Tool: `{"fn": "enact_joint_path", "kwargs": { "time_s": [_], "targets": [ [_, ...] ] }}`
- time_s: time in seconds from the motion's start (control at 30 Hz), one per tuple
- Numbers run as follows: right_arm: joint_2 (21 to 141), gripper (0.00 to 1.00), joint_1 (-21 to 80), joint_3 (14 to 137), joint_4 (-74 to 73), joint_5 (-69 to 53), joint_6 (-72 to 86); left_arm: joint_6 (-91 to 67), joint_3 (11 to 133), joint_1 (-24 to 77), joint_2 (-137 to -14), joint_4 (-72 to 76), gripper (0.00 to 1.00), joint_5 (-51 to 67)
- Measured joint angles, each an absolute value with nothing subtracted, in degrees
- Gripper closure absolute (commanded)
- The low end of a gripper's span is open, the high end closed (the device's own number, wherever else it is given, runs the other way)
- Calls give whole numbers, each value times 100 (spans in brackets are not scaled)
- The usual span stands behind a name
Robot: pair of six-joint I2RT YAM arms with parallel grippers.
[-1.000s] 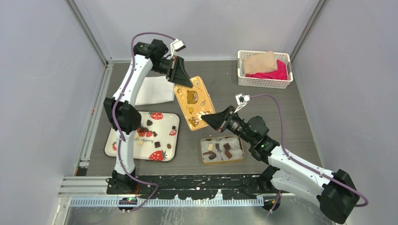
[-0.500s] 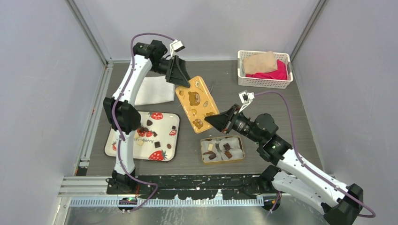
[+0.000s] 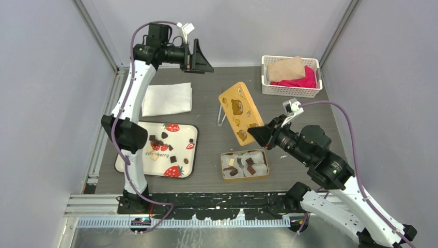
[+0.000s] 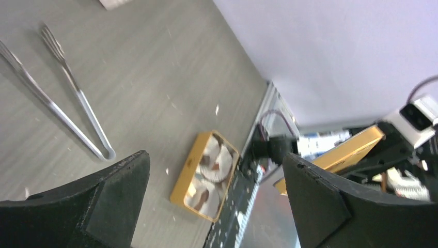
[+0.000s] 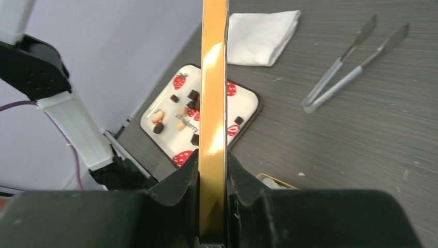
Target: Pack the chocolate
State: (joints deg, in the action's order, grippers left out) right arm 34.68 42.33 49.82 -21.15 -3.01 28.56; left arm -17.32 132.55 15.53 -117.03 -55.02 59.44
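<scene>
Dark and cream chocolate [image 3: 173, 159] pieces lie on the strawberry-print tray [image 3: 135, 166], seen also as chocolate [image 5: 193, 94] in the right wrist view. More chocolate [image 3: 250, 161] sits in white paper cups inside the open golden tin [image 3: 223, 166] [image 4: 182, 181]. My right gripper [image 3: 254, 133] [image 5: 213, 155] is shut on the edge of the golden-yellow bear lid [image 3: 237, 109] [image 5: 214, 77], holding it tilted above the table behind the tin. The left gripper [image 3: 199, 61] [image 4: 214, 155] hangs open and empty, high over the table's back.
Metal tongs [image 3: 222, 114] [image 4: 77, 111] [image 5: 347, 75] lie left of the lid. A folded white napkin [image 3: 168, 98] [image 5: 263, 33] is at the back left. A white basket [image 3: 290, 90] with cloths stands at the back right.
The left gripper opened, let go of the lid and rose toward the back. The right gripper carried the lid rightward and tilted it up, uncovering the tongs.
</scene>
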Motion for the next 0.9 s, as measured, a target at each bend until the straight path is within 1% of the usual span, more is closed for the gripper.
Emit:
{"fn": "enact_joint_path", "kwargs": {
  "time_s": [0.1,0.2,0.37,0.43,0.5,0.57,0.63,0.7,0.77,0.9],
  "targets": [
    [3454,99,4230,5249,-2668,-8,2679,-2137,13677,1553,-11688,-5251,0,5430],
    [3514,99,4230,5478,-3199,217,2665,-2434,13635,1553,-11544,-5124,0,4718],
    [4025,99,4222,5909,-3999,128,2738,-2816,12750,1568,-11087,-4945,0,3197],
    [4488,99,4171,6226,-4287,-209,2735,-2921,12036,1575,-10726,-4703,0,2665],
    [4895,99,4018,6493,-4456,-729,2729,-3015,11393,1577,-10379,-4405,0,2386],
    [5256,99,3736,6628,-4493,-1411,2733,-3103,10932,1575,-10088,-4305,0,2311],
    [5516,99,3242,6635,-4521,-2235,2764,-3107,10761,1579,-9924,-4305,0,2447],
    [5734,99,2683,6632,-4578,-3068,2818,-3072,10604,1579,-9778,-4270,0,2731],
    [5981,99,2305,6637,-4678,-3721,2794,-3006,10132,1579,-9485,-4136,0,3120],
    [6755,99,2130,6785,-5422,-4580,2423,-3009,9013,1605,-8901,-3916,0,3894]
  ]
}}
